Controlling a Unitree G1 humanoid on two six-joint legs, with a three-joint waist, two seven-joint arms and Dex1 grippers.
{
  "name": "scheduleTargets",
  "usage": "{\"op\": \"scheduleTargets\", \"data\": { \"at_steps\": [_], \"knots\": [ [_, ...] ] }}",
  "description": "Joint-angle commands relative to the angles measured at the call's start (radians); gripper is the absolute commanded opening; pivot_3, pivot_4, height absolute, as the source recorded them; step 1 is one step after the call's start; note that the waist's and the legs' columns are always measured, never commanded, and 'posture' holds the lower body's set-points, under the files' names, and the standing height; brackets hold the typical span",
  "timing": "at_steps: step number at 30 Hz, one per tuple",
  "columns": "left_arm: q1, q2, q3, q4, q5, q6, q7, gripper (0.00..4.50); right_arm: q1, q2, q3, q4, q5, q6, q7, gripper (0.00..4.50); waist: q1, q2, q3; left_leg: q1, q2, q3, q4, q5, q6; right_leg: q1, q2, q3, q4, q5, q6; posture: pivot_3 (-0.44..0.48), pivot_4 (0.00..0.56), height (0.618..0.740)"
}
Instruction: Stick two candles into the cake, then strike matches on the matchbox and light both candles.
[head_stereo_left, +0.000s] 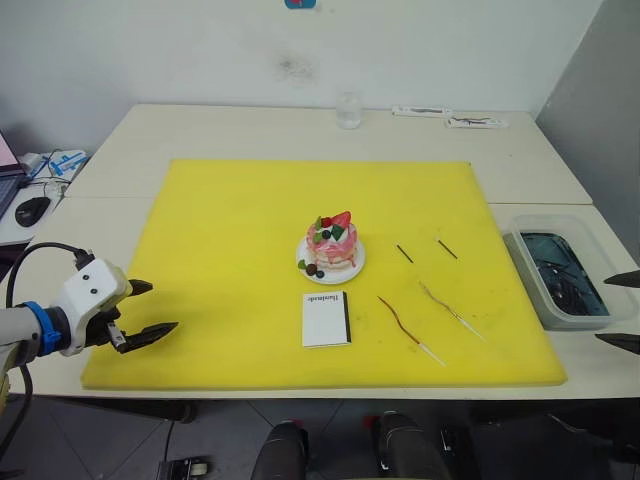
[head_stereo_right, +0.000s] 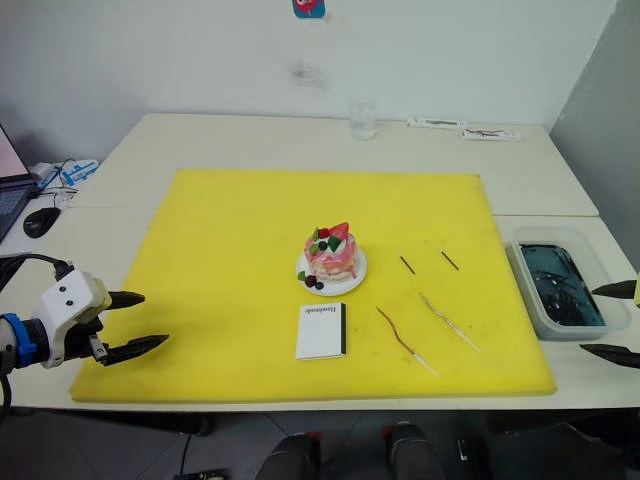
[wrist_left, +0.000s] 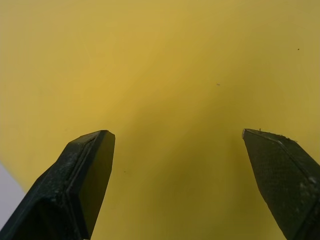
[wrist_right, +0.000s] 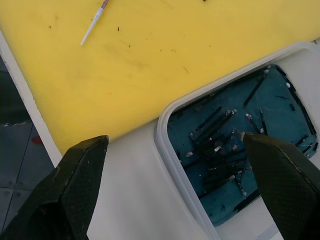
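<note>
Nearest, the left gripper (head_stereo_left: 145, 308) hangs over the front left corner of the yellow mat (head_stereo_left: 220, 240), its two black fingers spread wide with nothing between them; the left wrist view shows bare yellow between the fingertips (wrist_left: 92, 165). At the far right edge, the right gripper (head_stereo_right: 612, 321) sits above the table (head_stereo_left: 150, 130) beside the plastic tray (head_stereo_left: 600, 320), fingers equally wide apart and holding nothing. From its wrist, the tray's white rim and dark water strewn with spent sticks lie between the fingers, with the mat's front right corner just beside the tray.

Along the mat's front strip, the matchbox (head_stereo_left: 327, 318) lies flat, black strip on its right edge, a little in from the front border. To its right lie the two candles, well apart from the box: the dark red candle (head_stereo_left: 405, 327) and the tan candle (head_stereo_left: 448, 309), both slanting with their white ends toward the front right. They lie near each other without touching.

Just behind the matchbox stands the cake (head_stereo_left: 331, 243) on its small white plate (head_stereo_left: 353, 270), near the mat's centre. To the right of it, the two matches (head_stereo_left: 404, 253) (head_stereo_left: 447, 249) lie apart, roughly parallel.

Left of the cake, the mat is open yellow all the way to the left edge, and behind it to the back edge. Beyond the mat, a glass (head_stereo_left: 348, 110) stands on the table near the wall, with two flat white packets (head_stereo_left: 450, 117) to its right.
</note>
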Motion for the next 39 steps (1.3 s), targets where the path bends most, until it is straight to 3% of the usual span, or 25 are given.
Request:
{"op": "scheduleTargets", "data": {
  "at_steps": [1,26,34,39],
  "knots": [
    [-0.012,0.021,0.025,0.006,-0.012,0.001,-0.01,4.5,-0.016,-0.02,-0.028,-0.01,0.005,-0.008,-0.005,4.46,0.0,0.0,0.0,0.0,0.0,0.0,0.0,0.0,0.0,0.0,0.0,0.0,0.0,0.0,0.0,0.0,0.15,0.74],
    [-0.101,0.03,0.029,0.097,-0.065,0.014,-0.099,4.5,-0.034,-0.004,-0.003,-0.002,-0.005,-0.048,-0.043,4.46,0.0,0.0,0.0,0.004,0.0,0.001,0.0,0.0,0.0,0.003,0.0,0.0,0.001,0.0,0.0,0.0,0.15,0.74],
    [-0.06,0.024,0.033,-0.005,-0.134,0.132,-0.127,4.5,-0.029,0.006,-0.01,-0.018,-0.001,-0.038,-0.064,4.46,-0.001,0.0,0.0,0.005,0.001,0.001,0.0,0.0,0.0,0.004,0.0,0.001,0.001,0.0,0.0,0.0,0.15,0.74],
    [-0.064,0.008,0.001,-0.165,-0.242,0.252,-0.141,4.5,-0.055,0.023,-0.011,-0.124,0.069,0.065,-0.092,4.46,-0.001,0.0,0.0,0.005,0.001,0.001,0.0,0.0,0.0,0.004,0.0,0.001,0.001,0.0,0.0,0.0,0.15,0.74]
  ]
}}
